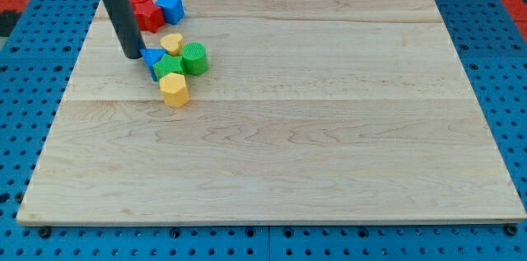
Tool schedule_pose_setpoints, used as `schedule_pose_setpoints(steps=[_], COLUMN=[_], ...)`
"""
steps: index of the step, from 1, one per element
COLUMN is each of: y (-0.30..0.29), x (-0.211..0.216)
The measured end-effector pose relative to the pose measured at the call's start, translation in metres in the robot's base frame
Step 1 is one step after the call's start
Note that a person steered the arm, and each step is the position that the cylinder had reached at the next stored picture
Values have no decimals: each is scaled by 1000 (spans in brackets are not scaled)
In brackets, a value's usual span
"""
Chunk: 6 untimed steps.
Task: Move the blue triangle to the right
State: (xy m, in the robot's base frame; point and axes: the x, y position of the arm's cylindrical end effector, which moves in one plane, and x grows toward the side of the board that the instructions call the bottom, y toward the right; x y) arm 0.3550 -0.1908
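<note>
In the camera view I see the wooden tabletop [288, 129] lying on a blue pegboard surface [494, 39], with every block gathered in the view's upper left part of the board. My tip [132, 55] sits at the bottom of the dark rod [121, 16], which comes down from the view's top left, and it rests on the board right against the left edge of the blue triangle [152, 58]; the two look to be touching. This rig carries no end effector with jaws, only the plain rod, so there is no opening or closing to tell and it grips nothing. The blue triangle lies partly hidden between the rod and the green blocks. Just to its right sits a green block [170, 67] of star shape, and touching that, further right, a green cylinder [195, 58]. A small yellow heart-shaped block [172, 44] lies just above the green pair. A yellow hexagonal block [174, 90] stands just below them, near the green block's lower edge. Toward the view's top, behind the rod, two red blocks [146, 12] huddle together, their shapes hard to make out, and a blue cube [170, 7] sits just beside them on the right.
</note>
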Motion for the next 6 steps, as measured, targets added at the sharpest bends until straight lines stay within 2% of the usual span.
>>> schedule_pose_setpoints(steps=[2,3,4,6], y=[12,35,80,101], x=[0,6,21,79])
